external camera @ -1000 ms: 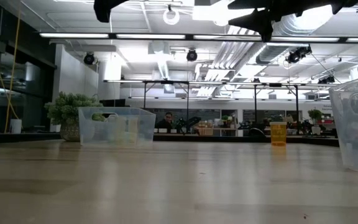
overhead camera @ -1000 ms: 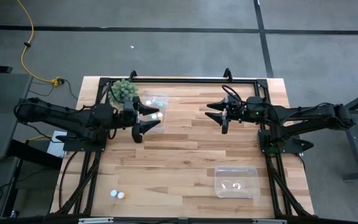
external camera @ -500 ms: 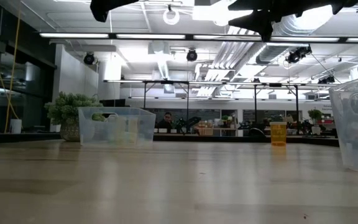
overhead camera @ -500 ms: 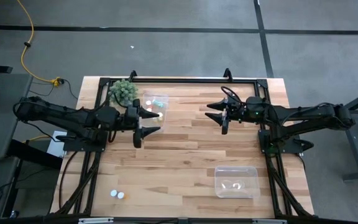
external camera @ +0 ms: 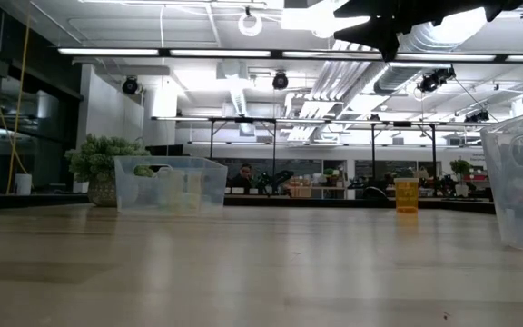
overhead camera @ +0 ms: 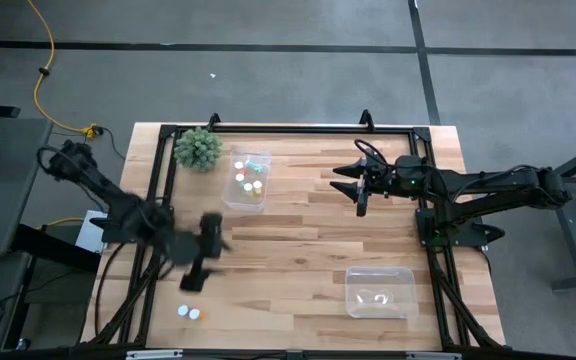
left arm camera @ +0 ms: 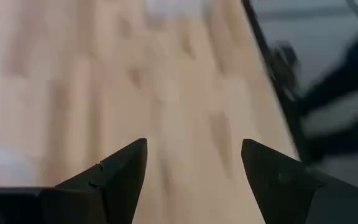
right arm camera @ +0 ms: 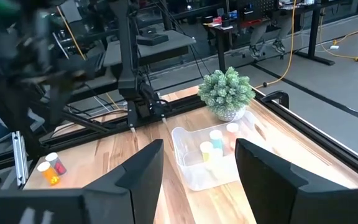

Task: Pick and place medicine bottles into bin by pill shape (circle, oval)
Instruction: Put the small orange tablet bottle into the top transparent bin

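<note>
Near the bench's front-left corner, left tool (overhead camera: 196, 283) spread empty, two bottles (overhead camera: 188, 313) nearby, right tool (overhead camera: 360, 190) parted, two bins (overhead camera: 379, 291), orange pair (right arm camera: 51, 169) also wrist-seen.

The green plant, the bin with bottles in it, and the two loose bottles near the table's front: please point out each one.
green plant (overhead camera: 197, 148), high view, middle of its foliage.
bin with bottles (overhead camera: 235, 195), high view, its near rim.
two loose bottles (overhead camera: 188, 312), high view, on the caps of the pair.

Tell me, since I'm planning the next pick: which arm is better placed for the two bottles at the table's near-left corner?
Left. The left gripper, open and empty, is nearer the two bottles; the right gripper waits far across the table.
</note>
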Controlling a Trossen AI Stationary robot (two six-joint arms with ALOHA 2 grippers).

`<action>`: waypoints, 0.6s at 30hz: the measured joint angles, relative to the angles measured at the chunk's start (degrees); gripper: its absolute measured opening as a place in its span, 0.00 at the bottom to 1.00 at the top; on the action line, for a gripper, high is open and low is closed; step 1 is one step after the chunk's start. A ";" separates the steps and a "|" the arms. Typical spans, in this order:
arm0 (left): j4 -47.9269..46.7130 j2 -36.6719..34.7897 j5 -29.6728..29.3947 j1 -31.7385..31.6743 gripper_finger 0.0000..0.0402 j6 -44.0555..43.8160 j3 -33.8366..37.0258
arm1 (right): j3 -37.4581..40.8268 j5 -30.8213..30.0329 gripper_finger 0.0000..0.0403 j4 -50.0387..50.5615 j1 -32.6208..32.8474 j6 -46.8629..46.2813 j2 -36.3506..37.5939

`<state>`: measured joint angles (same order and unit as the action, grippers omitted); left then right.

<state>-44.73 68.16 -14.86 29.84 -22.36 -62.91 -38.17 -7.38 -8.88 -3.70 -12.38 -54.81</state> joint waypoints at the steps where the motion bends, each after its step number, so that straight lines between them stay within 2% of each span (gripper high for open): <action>1: -1.03 1.70 0.26 2.57 0.63 -2.21 -0.57 | 0.00 0.00 0.48 0.00 0.00 0.00 0.00; 5: -1.14 9.12 0.87 12.69 0.63 -10.56 -1.97 | 0.00 0.00 0.48 0.14 0.00 0.00 0.00; 9: -1.26 17.10 0.92 19.82 0.63 -16.56 -3.81 | 0.00 0.00 0.48 0.75 0.00 -0.58 0.00; 13: -2.35 23.39 0.30 23.30 0.63 -20.47 -5.37 | 0.00 -0.18 0.48 1.71 -0.02 -0.44 0.00; 18: -3.14 28.22 1.51 24.07 0.63 -25.43 -5.45 | 0.00 -1.60 0.48 3.19 -0.02 -0.15 0.00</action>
<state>-47.86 96.38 -13.35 53.92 -47.79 -68.36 -38.17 -8.97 -5.69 -3.73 -12.53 -54.81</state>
